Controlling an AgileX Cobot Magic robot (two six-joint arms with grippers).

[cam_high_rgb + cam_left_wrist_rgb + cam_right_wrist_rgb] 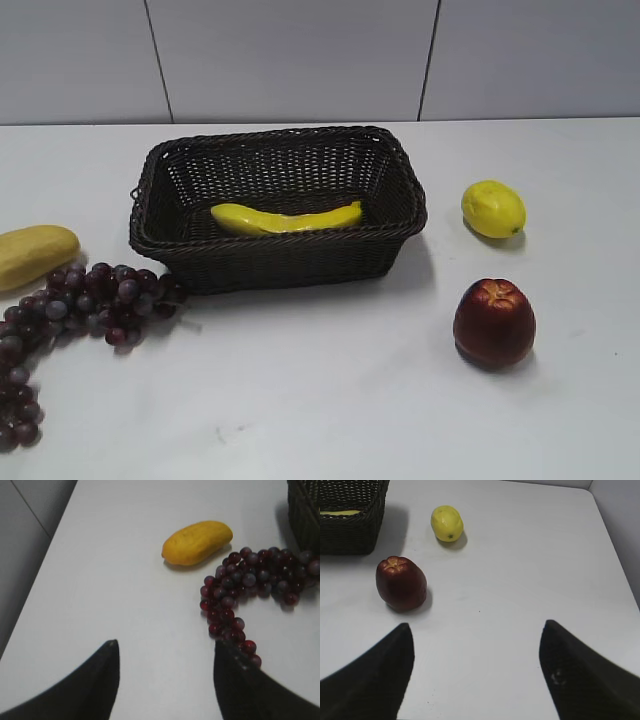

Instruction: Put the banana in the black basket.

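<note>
The exterior view shows one banana [285,218] lying flat inside one black basket [275,262] on the white table [330,400], with one lemon [493,208] and one red apple [494,322] to the basket's right, and one grape bunch [75,310] and one blunt yellow fruit [33,253] to its left; no arm appears here. The left wrist view shows the left gripper [165,677] spread wide and empty above bare table, that fruit and the grapes ahead of it. The right wrist view shows the right gripper [476,665] likewise wide apart and empty, the apple and lemon beyond, the basket's corner at upper left.
</note>
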